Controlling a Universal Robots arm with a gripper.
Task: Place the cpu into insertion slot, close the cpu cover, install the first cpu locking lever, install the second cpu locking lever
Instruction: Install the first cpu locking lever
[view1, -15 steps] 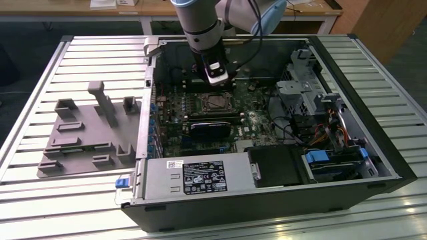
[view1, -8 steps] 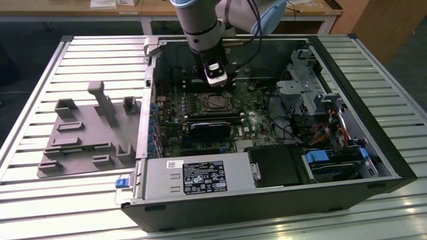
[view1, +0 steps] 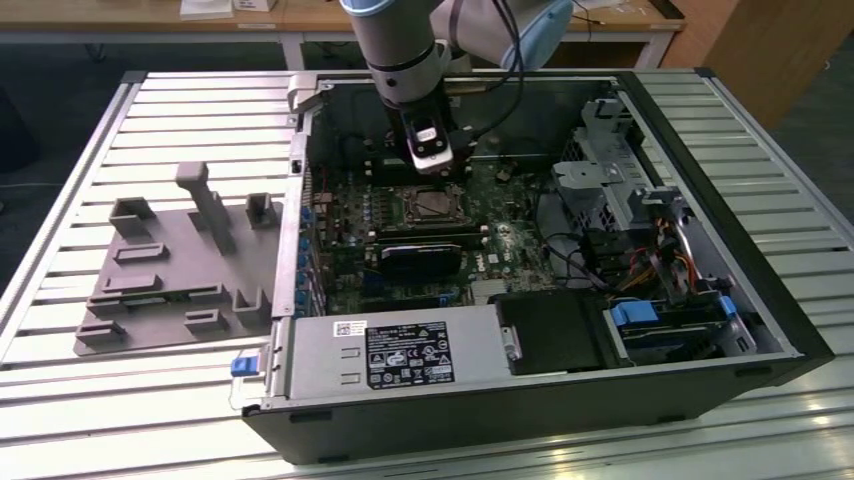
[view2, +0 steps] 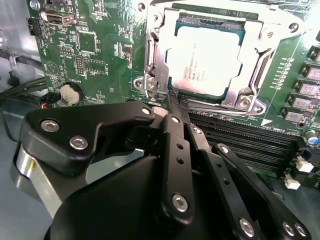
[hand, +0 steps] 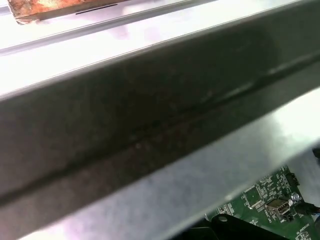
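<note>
In the second wrist view the cpu lies flat in the insertion slot, its pale metal top showing through the window of the cpu cover. The cover is down over it. A thin locking lever runs along one side of the socket. My gripper is shut, its tips right at the socket's near corner by that lever's end; I cannot tell whether they pinch anything. In the exterior view the gripper hangs just behind the socket inside the open case.
Long black memory slots run beside the socket, and a coin cell sits on the board. A black card, power supply and drive cage crowd the case. A grey fixture plate lies on the slatted table.
</note>
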